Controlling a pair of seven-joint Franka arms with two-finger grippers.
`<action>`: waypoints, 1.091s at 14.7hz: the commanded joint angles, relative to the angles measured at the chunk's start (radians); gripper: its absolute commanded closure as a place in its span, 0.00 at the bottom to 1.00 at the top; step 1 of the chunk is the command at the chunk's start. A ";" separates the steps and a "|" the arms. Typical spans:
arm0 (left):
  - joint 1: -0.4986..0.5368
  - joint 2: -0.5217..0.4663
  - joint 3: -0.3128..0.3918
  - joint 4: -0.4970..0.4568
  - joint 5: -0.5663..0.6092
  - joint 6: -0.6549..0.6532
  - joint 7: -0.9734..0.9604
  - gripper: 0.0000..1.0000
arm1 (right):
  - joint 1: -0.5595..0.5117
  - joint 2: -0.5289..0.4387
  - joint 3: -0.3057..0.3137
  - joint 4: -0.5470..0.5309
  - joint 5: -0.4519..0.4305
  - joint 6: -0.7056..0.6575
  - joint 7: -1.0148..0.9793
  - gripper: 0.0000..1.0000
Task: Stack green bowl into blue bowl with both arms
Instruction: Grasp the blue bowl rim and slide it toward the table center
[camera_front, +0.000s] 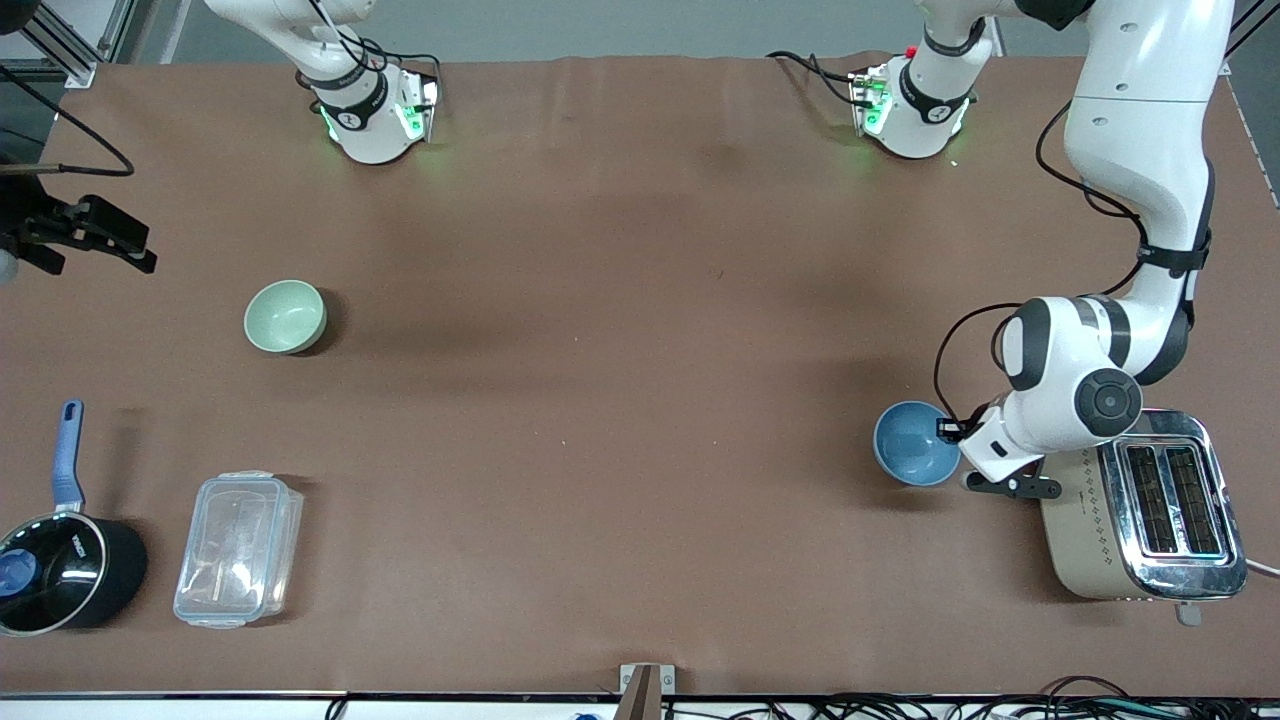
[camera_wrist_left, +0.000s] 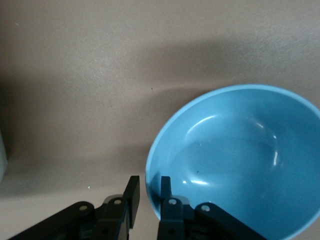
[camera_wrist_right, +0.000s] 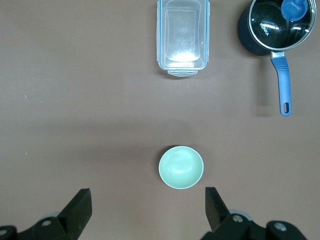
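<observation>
Blue bowl (camera_wrist_left: 235, 165) rim is straddled by narrowed left gripper (camera_wrist_left: 147, 192) fingers; contact cannot be told; green bowl (camera_front: 285, 316) is seen well apart, below the wide-open right gripper (camera_wrist_right: 145, 210).

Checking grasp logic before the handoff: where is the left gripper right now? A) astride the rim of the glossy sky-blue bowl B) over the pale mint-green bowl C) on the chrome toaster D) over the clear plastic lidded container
A: the left wrist view shows the left gripper with one finger inside and one outside the rim of the glossy sky-blue bowl, beside the toaster.
</observation>
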 joint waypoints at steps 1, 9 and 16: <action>0.001 0.015 -0.006 0.012 -0.012 0.011 -0.001 0.96 | -0.003 -0.016 0.000 -0.019 0.001 0.010 -0.011 0.00; -0.003 -0.088 -0.129 0.078 -0.046 -0.096 -0.079 1.00 | -0.006 -0.017 0.000 -0.019 0.001 0.005 -0.013 0.00; -0.122 -0.053 -0.376 0.127 -0.036 -0.118 -0.591 1.00 | -0.078 -0.029 0.000 -0.142 0.001 0.083 -0.084 0.00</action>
